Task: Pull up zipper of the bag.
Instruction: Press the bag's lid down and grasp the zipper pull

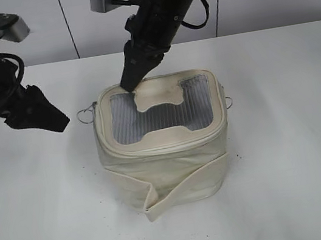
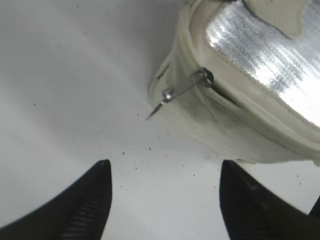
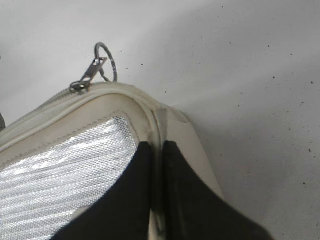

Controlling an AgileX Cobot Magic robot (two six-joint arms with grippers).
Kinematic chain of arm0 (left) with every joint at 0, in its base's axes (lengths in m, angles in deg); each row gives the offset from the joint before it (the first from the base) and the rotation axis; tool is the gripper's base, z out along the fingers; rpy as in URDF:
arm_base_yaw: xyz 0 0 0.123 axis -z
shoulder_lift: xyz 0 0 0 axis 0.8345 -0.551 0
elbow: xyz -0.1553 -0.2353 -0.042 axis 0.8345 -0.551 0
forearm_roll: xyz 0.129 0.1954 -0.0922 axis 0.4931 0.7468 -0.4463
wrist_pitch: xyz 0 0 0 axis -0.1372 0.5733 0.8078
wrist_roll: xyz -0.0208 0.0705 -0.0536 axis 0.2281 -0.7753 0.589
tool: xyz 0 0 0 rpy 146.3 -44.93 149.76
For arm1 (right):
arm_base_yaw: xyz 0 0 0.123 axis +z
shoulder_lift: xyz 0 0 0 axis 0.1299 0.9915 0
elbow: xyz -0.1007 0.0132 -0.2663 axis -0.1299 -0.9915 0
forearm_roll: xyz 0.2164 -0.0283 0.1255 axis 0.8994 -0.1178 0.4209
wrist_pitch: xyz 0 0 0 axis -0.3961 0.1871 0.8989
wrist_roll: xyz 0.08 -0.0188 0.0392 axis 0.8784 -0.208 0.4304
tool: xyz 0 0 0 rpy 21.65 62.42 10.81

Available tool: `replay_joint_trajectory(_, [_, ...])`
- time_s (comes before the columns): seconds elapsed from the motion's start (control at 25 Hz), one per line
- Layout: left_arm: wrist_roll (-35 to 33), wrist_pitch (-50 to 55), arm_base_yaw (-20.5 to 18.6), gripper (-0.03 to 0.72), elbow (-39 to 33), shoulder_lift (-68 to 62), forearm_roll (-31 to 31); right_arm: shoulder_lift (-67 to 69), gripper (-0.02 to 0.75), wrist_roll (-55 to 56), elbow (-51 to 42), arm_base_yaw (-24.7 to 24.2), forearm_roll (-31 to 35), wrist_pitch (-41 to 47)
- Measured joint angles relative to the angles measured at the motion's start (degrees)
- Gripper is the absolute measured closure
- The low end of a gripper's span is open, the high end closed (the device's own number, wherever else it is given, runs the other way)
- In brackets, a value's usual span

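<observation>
White tabletop [image 1: 286,136] holds bag [image 1: 166,156]; left fingers [image 2: 95,200] apart, right fingers [image 3: 185,200] pinching its rim.

Left pincer [image 1: 56,122] spread wide, hovering low, right pincer [image 1: 128,83] nearly closed, angled steeply downward
</observation>
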State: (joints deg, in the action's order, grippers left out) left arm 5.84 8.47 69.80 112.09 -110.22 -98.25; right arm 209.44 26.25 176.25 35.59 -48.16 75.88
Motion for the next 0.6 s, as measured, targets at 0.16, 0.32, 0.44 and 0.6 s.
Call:
replay_joint_trajectory(0.16, [-2.1, 0.1, 2.1, 0.172, 0.0, 0.0, 2.7, 0.0, 0.702, 0.5, 0.0, 0.0, 0.0, 0.0])
replay_joint_trajectory(0.32, [-4.7, -5.2, 6.6, 0.172, 0.0, 0.0, 9.4, 0.0, 0.702, 0.8, 0.0, 0.0, 0.0, 0.0])
replay_joint_trajectory(0.44, [-5.2, -9.1, 9.0, 0.172, 0.0, 0.0, 14.2, 0.0, 0.702, 0.9, 0.0, 0.0, 0.0, 0.0])
replay_joint_trajectory(0.6, [-5.3, -12.0, 10.4, 0.172, 0.0, -0.3, 16.0, 0.0, 0.702, 1.0, 0.0, 0.0, 0.0, 0.0])
